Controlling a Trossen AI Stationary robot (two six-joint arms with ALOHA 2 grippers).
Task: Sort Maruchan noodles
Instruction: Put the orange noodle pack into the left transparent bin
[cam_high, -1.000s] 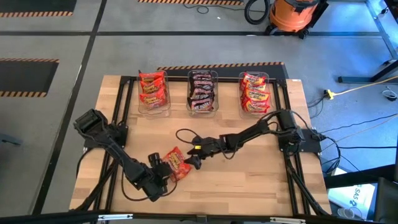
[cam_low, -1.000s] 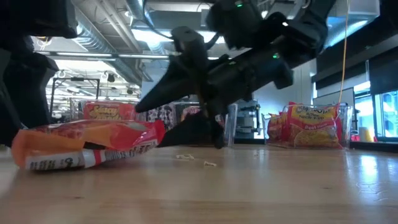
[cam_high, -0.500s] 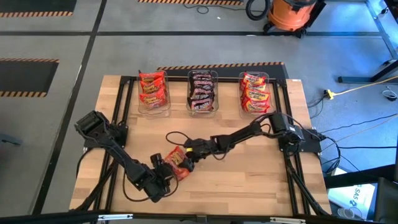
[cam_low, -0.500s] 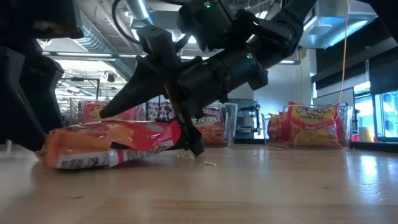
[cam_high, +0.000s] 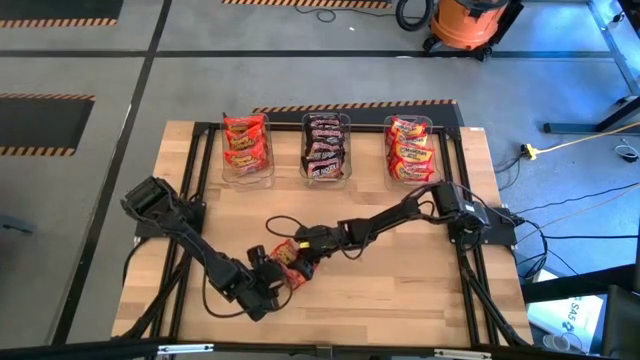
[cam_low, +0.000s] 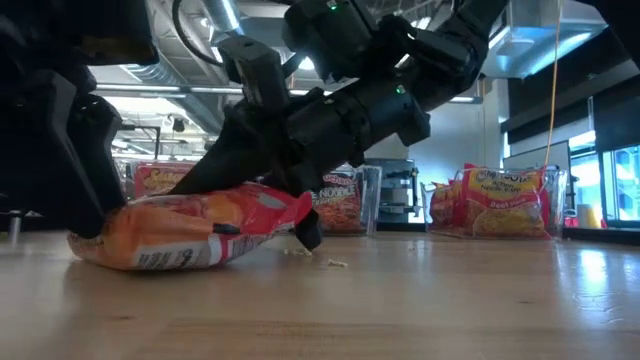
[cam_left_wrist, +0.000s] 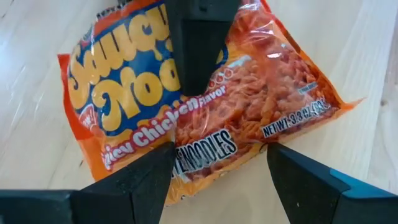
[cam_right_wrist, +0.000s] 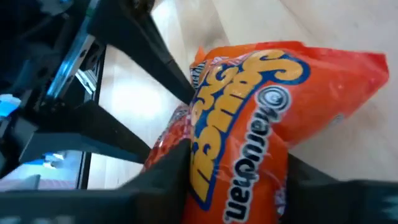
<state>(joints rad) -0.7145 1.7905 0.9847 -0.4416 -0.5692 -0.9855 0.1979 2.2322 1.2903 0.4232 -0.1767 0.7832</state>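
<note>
One orange-red Maruchan noodle packet (cam_high: 289, 262) lies on the wooden table near the middle front. My right gripper (cam_high: 298, 258) reaches in from the table's right and is shut on it; the right wrist view shows the packet (cam_right_wrist: 249, 124) filling the gap between the fingers. My left gripper (cam_left_wrist: 217, 177) stands open at the packet's near-left end, one finger on each side of that end. Three clear bins at the far edge hold more packets: red (cam_high: 246, 147), dark (cam_high: 326, 147) and orange-yellow (cam_high: 409, 150). My right gripper pinches the packet's right-hand end between its two fingers. One finger (cam_left_wrist: 196, 56) lies along the printed top face and the other (cam_low: 308, 232) is down at the end's edge. The fingers slant down from the table's right. The packet's left part (cam_low: 140, 255) rests on the table. My left gripper's fingers flank the packet's near end; whether they touch it I cannot tell.
Small noodle crumbs (cam_low: 330, 263) lie on the table just right of the packet. A black frame rail (cam_high: 200, 180) runs around the tabletop. Bare wood (cam_high: 400, 290) stretches to the right front.
My right gripper has gone toward the table's left and slightly down, over the packet's right-hand end, and has shut on it. The packet now bulges higher between the two grippers.
</note>
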